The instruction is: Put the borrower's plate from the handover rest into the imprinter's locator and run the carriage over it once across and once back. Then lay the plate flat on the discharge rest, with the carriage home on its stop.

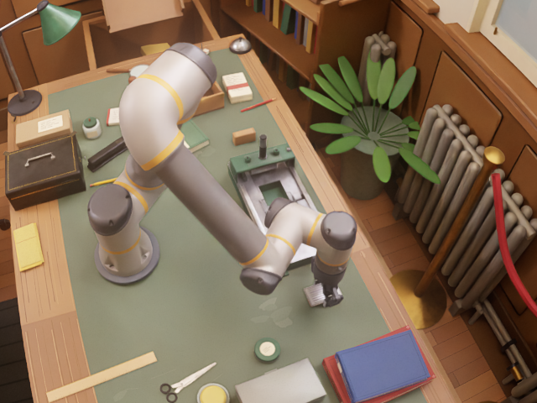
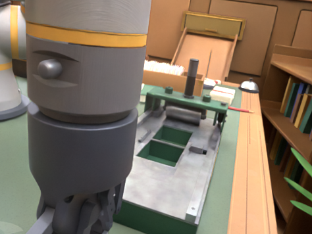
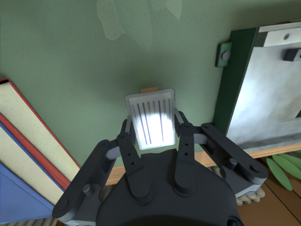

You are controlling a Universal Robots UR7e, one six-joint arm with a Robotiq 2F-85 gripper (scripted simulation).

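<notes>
The borrower's plate (image 3: 152, 119), a pale metal card with raised dark lines, sits on its handover rest on the green desk mat a short way off the near end of the imprinter (image 1: 271, 191). The small tan rest (image 3: 148, 89) shows just beyond the plate's far edge. The imprinter's grey bed has two green recesses (image 2: 168, 144), and its green carriage (image 2: 187, 100) with the black handle sits at the far end. My gripper (image 3: 152, 124) is closed on the plate's two long edges and holds it.
A blue and red book stack (image 1: 381, 364) lies near the desk's front corner, close to my wrist. A grey box (image 1: 281, 384), a green round pad (image 1: 266, 349) and scissors (image 1: 186, 381) lie along the front. The desk's wooden edge (image 2: 250, 164) runs beside the imprinter.
</notes>
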